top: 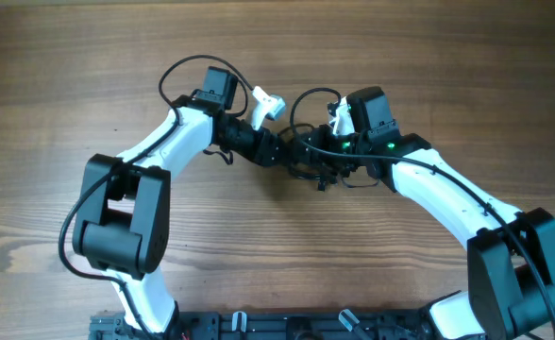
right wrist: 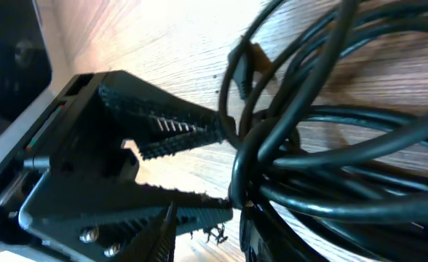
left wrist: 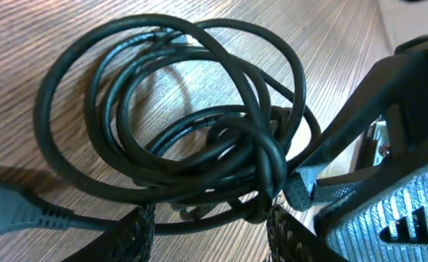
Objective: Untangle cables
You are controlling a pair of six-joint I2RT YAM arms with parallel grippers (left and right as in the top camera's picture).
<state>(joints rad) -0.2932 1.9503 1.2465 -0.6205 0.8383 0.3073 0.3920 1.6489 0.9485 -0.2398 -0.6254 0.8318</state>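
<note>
Cables [left wrist: 261, 156]: a tangled coil of thin black cord above the wooden table [top: 89, 66], mid-table between the two arms. One plug [left wrist: 14, 207] lies just outside the coil.

Left gripper [right wrist: 226, 166]: we see its jaws spread in a V with the tips at the edge of the bundle. Several strands cross the gap and none is pinched.

Right gripper [left wrist: 310, 196]: jaws part way apart, one fingertip touching the knot. We see nothing clamped.

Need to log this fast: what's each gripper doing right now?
Left gripper: open, fingers either side of the tangled bundle of thin black cables.
Right gripper: fingers slightly apart by the bundle; grip cannot be told.
</note>
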